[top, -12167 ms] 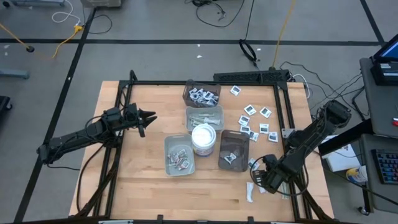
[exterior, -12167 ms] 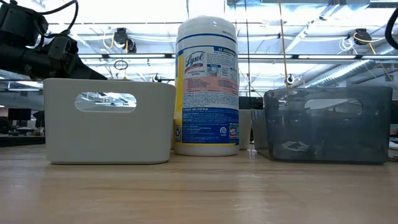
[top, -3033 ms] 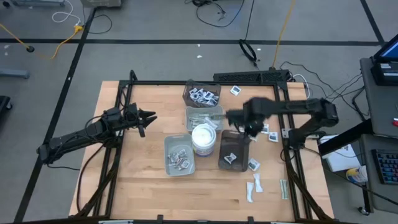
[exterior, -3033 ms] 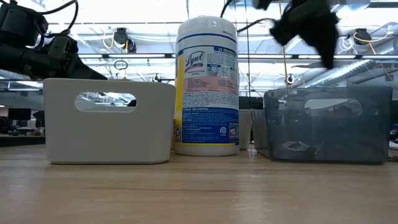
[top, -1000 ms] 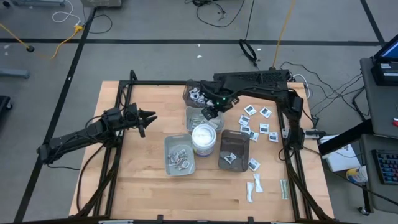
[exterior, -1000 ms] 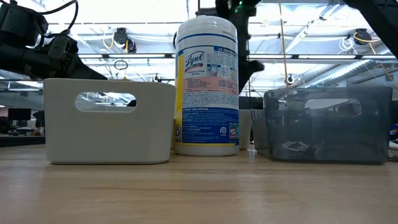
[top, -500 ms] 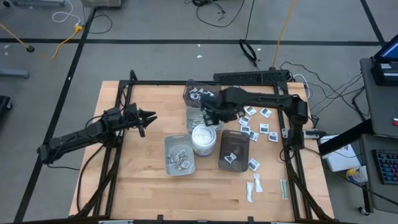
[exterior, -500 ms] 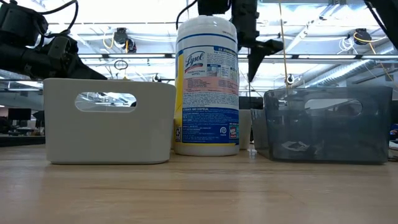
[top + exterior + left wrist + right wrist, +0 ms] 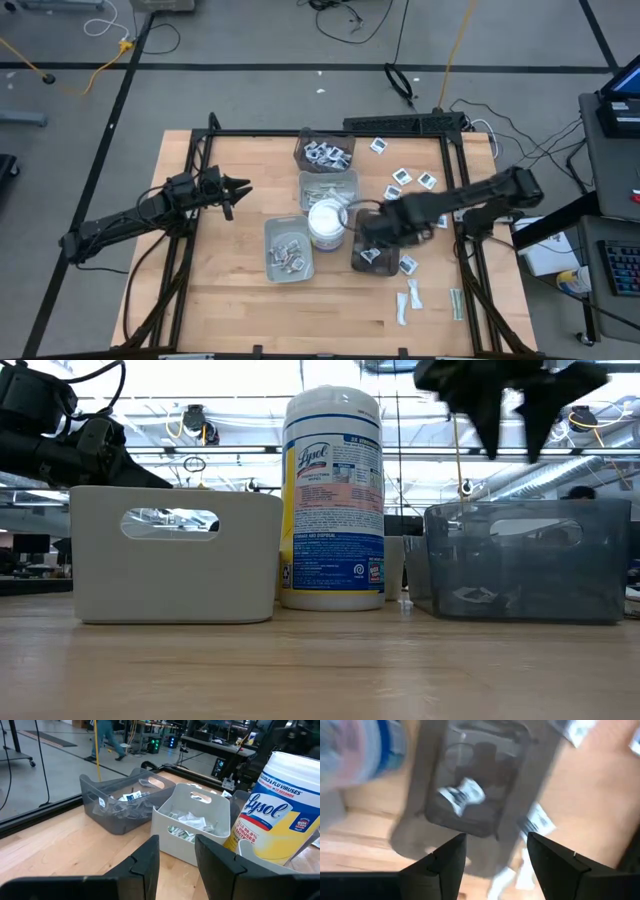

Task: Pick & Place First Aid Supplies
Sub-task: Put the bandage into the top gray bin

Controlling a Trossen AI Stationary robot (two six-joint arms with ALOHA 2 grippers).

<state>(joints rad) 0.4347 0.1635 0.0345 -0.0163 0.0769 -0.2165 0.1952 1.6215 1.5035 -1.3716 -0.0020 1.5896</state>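
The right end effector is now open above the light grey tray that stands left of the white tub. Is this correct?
Not quite. The right end effector is open, but it hangs above the dark translucent tray on the right of the white tub, not the light grey tray. The high view shows this.

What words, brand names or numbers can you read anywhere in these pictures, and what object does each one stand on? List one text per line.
"Lysol": brand name on the round white tub, low view.
"Lysol": the same tub, left wrist view.
"KILLS COLD & FLU VIRUSES": on the tub's top band, left wrist view.
The tub's remaining fine print: too small to read.
Print on the small packets: too small to read.
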